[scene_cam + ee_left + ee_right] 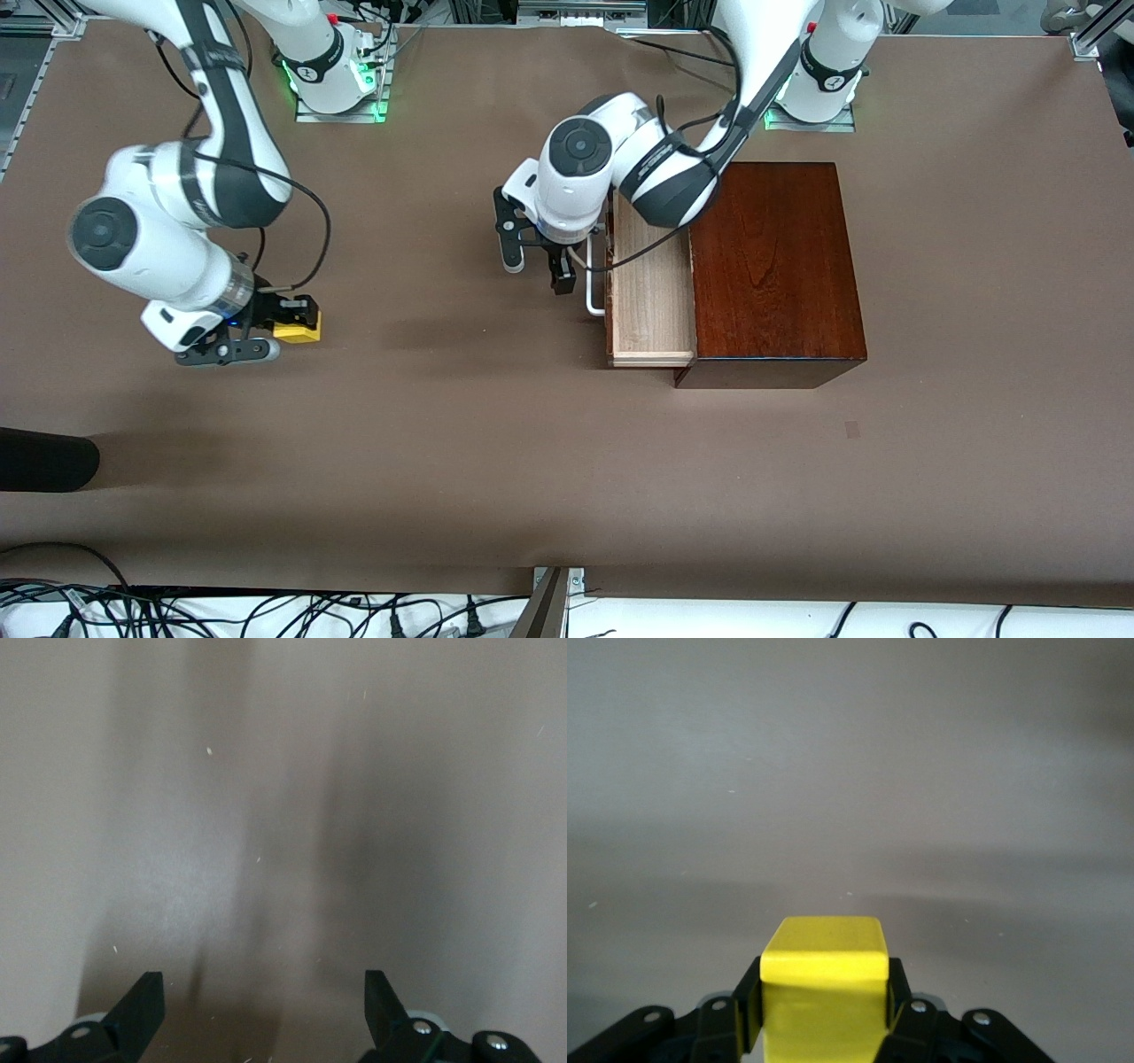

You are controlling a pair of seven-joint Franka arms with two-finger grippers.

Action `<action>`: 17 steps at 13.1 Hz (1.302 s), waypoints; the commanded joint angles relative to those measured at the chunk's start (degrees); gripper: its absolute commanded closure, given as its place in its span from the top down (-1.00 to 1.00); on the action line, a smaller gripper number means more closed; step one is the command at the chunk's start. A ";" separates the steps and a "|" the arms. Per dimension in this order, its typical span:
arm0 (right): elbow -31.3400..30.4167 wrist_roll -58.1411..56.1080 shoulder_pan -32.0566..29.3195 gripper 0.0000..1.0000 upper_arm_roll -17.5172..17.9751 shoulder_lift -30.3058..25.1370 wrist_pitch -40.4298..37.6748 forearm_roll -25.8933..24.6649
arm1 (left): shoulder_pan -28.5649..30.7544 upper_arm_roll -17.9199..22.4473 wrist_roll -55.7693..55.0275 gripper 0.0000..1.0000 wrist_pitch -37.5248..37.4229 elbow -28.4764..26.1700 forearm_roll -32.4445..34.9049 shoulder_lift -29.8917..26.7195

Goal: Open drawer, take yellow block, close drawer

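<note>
The yellow block [299, 333] is clamped between the fingers of my right gripper [296, 322], high over the bare table toward the right arm's end. In the right wrist view the block [824, 961] fills the gap of the shut right gripper [824, 994]. The drawer [651, 297] stands partly pulled out of the mahogany box [775, 266], its pale tray showing no contents and its white handle [592, 297] facing the right arm's end. My left gripper [538, 266] is open and holds nothing, just beside the handle. The left wrist view shows its spread fingers [142, 1010] over bare table.
A black rounded object [44, 461] lies at the table's edge at the right arm's end, nearer the front camera. Cables [266, 611] run along the near edge. The brown table [443, 443] stretches between the two grippers.
</note>
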 commanded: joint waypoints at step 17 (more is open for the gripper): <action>-3.12 -3.05 -0.31 -1.00 0.62 13.74 21.42 -1.18 | 4.14 1.70 2.87 1.00 -27.28 0.35 12.89 -1.10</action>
